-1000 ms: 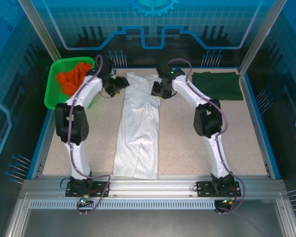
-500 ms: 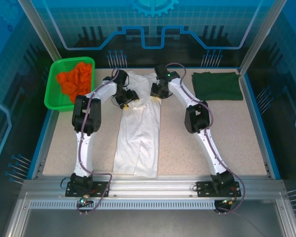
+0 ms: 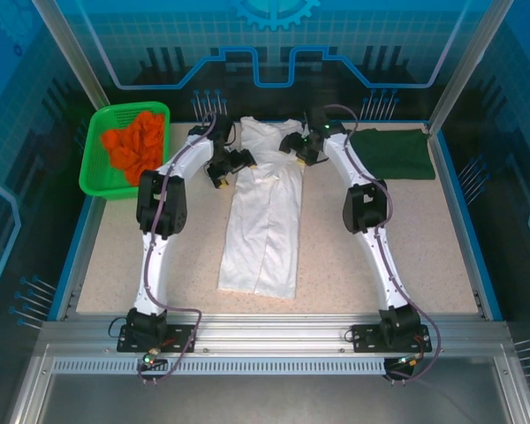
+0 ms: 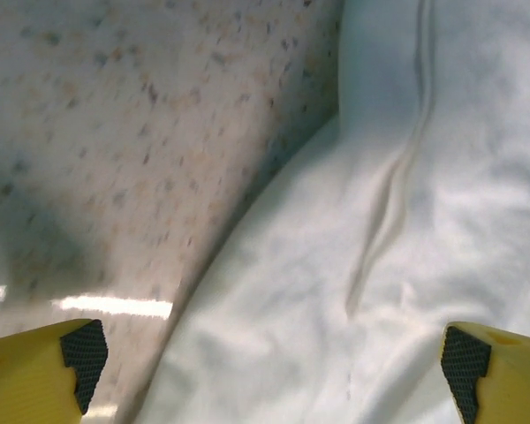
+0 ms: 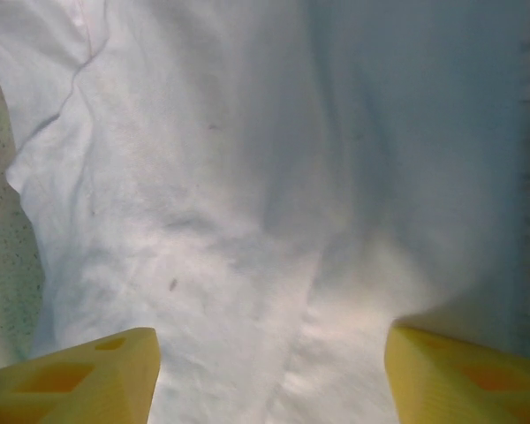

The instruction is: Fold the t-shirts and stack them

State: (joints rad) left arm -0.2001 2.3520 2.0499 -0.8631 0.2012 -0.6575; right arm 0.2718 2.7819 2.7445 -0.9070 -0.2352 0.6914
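Jaws of both arms stand apart and hold nothing, as far as the blurred wrist views show. The white shirt lies in the middle of the worktop, a narrow strip with its long axis running from top to bottom of the frame. The left jaws are at its upper left edge and the right jaws at its upper right, equally near. A second ago it lay lower in the frame, and the jaws were less open.

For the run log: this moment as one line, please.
white t-shirt: narrow strip, mid-table | dark green t-shirt: folded, far right | left gripper: open at strip's left edge | right gripper: open over strip
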